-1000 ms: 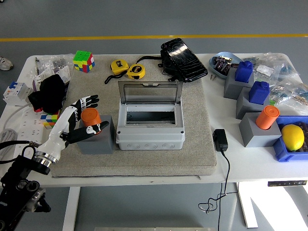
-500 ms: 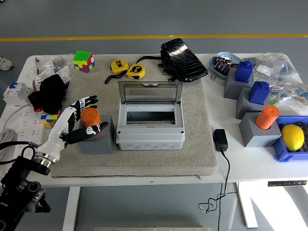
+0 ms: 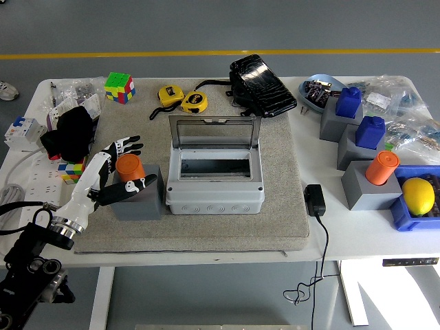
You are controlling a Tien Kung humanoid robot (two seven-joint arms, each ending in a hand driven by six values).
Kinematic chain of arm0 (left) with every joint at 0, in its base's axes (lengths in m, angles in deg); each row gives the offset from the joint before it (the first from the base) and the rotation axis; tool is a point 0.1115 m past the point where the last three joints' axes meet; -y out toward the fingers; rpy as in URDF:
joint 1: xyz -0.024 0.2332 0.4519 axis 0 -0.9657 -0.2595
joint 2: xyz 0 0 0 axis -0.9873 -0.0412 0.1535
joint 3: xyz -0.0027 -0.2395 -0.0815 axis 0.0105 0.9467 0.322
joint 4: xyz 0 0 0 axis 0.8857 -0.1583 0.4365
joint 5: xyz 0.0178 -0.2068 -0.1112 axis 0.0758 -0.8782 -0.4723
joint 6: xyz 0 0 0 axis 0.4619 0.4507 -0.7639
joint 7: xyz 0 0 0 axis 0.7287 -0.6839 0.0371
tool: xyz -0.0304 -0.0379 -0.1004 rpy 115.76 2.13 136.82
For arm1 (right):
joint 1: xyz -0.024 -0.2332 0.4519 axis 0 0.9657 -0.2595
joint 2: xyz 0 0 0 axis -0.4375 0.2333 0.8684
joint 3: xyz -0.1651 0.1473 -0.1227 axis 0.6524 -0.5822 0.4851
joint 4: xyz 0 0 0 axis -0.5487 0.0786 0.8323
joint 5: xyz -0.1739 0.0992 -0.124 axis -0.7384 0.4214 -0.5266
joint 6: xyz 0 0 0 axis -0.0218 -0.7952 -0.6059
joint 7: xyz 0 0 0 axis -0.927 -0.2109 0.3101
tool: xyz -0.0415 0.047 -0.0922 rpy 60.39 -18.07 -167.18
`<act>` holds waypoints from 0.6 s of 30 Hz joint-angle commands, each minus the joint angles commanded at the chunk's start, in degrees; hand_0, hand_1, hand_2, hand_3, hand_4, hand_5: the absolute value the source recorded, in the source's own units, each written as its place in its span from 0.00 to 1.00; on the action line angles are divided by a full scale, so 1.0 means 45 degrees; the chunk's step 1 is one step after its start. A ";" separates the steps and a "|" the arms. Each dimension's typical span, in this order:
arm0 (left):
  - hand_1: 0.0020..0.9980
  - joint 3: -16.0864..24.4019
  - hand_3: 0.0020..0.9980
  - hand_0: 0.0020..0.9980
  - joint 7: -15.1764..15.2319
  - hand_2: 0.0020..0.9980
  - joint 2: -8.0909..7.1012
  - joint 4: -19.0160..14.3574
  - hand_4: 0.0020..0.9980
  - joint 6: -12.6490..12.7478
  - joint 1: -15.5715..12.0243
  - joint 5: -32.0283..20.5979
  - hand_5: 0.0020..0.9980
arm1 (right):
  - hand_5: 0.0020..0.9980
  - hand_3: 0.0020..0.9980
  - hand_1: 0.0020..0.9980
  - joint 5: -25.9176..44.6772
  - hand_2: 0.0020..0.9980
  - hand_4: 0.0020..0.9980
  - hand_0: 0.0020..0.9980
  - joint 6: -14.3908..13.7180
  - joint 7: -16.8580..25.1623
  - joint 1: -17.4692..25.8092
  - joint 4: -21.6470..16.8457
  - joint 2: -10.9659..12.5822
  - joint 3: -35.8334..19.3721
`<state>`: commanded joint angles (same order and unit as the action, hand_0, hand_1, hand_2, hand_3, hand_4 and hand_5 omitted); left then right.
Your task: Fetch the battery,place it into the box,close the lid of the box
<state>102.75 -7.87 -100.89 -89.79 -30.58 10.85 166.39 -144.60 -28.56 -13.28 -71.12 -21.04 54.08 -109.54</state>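
An orange cylindrical battery [image 3: 129,167] stands upright in a grey block holder [image 3: 139,198] on the mat's left side. My left hand [image 3: 122,167] reaches in from the lower left, its fingers [image 3: 125,145] spread behind the battery and its thumb [image 3: 140,184] in front of it, not closed on it. The grey box [image 3: 214,182] sits at the mat's centre with its clear lid [image 3: 214,132] standing open at the back. The inside of the box looks empty. My right arm is out of sight.
A second orange battery [image 3: 381,168] and blue batteries [image 3: 348,101] stand on grey blocks at the right, beside a blue bin with a lemon [image 3: 419,195]. Tape measures [image 3: 182,98], a black pouch [image 3: 262,86], cubes [image 3: 119,87] and a power adapter [image 3: 315,200] lie around.
My left hand has shifted slightly around the orange battery; the fingers stay spread. Nothing else has moved.
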 joint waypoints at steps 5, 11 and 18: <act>0.79 0.0013 0.82 0.68 0.0012 0.81 0.0034 0.0045 1.00 0.0030 -0.0004 0.0007 0.26 | 1.00 0.82 0.82 0.0012 0.79 1.00 0.85 -0.0005 -0.0001 0.0001 0.0000 -0.0001 0.0011; 0.78 0.0003 0.82 0.67 0.0033 0.81 0.0033 0.0083 1.00 0.0056 0.0022 -0.0044 0.25 | 1.00 0.82 0.82 0.0012 0.79 1.00 0.85 -0.0002 0.0003 -0.0017 0.0000 -0.0013 0.0011; 0.78 -0.0102 0.82 0.66 0.0048 0.80 0.0040 0.0116 1.00 0.0042 0.0002 -0.0085 0.24 | 1.00 0.82 0.82 0.0020 0.79 1.00 0.85 -0.0008 0.0003 -0.0019 0.0000 -0.0009 0.0007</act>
<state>102.29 -7.66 -100.71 -89.26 -30.39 10.86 166.00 -144.51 -28.60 -13.27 -71.21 -21.04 54.04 -109.51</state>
